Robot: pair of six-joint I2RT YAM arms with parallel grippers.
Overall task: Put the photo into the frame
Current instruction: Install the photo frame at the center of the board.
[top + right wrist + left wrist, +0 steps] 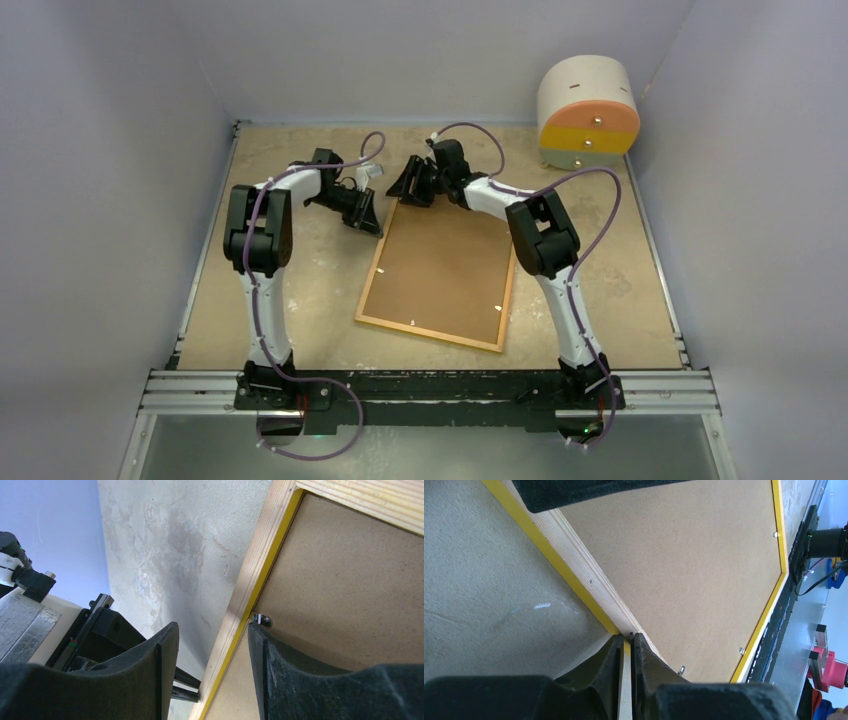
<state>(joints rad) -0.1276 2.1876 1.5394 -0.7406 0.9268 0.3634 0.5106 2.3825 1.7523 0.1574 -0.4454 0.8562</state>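
The frame (429, 334) lies face down in the middle of the table, its thin wood-and-yellow border around a brown backing board (440, 265). My left gripper (368, 222) is at the frame's left edge. In the left wrist view it (630, 636) is shut on the frame's pale border rail (589, 585). My right gripper (405, 190) is at the frame's left edge, near the far left corner. In the right wrist view it (212, 626) stands open astride the border (250, 580), one fingertip against a small metal tab (262, 620) on the board. The photo is hidden.
A round cabinet with orange, yellow and pale drawers (588, 110) stands at the back right. Grey walls close in the table on three sides. A metal rail (430, 385) runs along the near edge. More small metal tabs (682, 669) sit along the board's edges.
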